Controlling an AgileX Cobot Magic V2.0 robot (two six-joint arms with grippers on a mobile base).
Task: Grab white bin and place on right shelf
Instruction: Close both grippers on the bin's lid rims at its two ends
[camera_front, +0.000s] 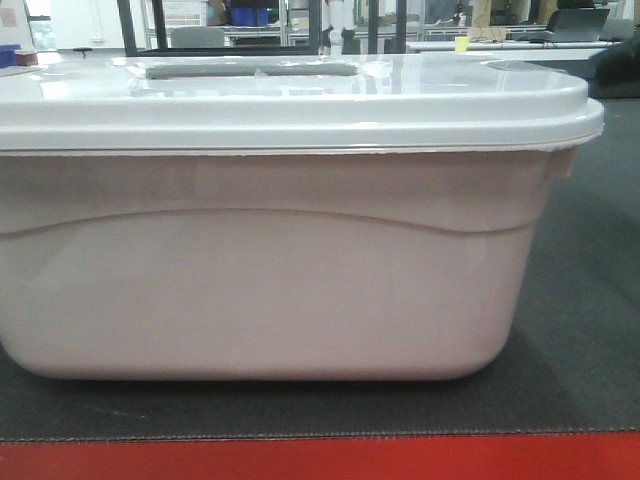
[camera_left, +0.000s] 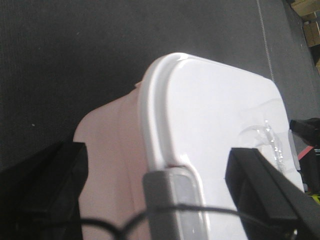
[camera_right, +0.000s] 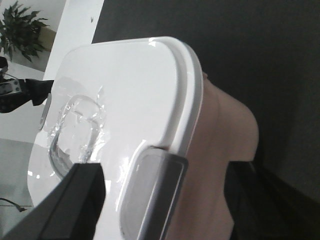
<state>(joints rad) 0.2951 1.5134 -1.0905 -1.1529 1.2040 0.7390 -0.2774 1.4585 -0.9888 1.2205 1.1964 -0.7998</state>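
The white bin (camera_front: 270, 290) fills the front view, its pinkish body under a glossy white lid (camera_front: 300, 100), resting on a dark mat. My left gripper (camera_left: 157, 200) is open, its black fingers (camera_left: 45, 190) spread on either side of a grey latch (camera_left: 172, 200) at one end of the bin. At the opposite end my right gripper (camera_right: 160, 205) is also open, with its fingers (camera_right: 70, 205) straddling the other grey latch (camera_right: 155, 195). Only part of one gripper shows in the front view. The right shelf is out of view.
The dark mat (camera_front: 590, 330) has a red front edge (camera_front: 320, 460). Blue bins (camera_front: 250, 15) and dark frames stand far behind. Cardboard boxes (camera_left: 307, 20) lie on the floor, and a potted plant (camera_right: 22, 27) stands by a white wall.
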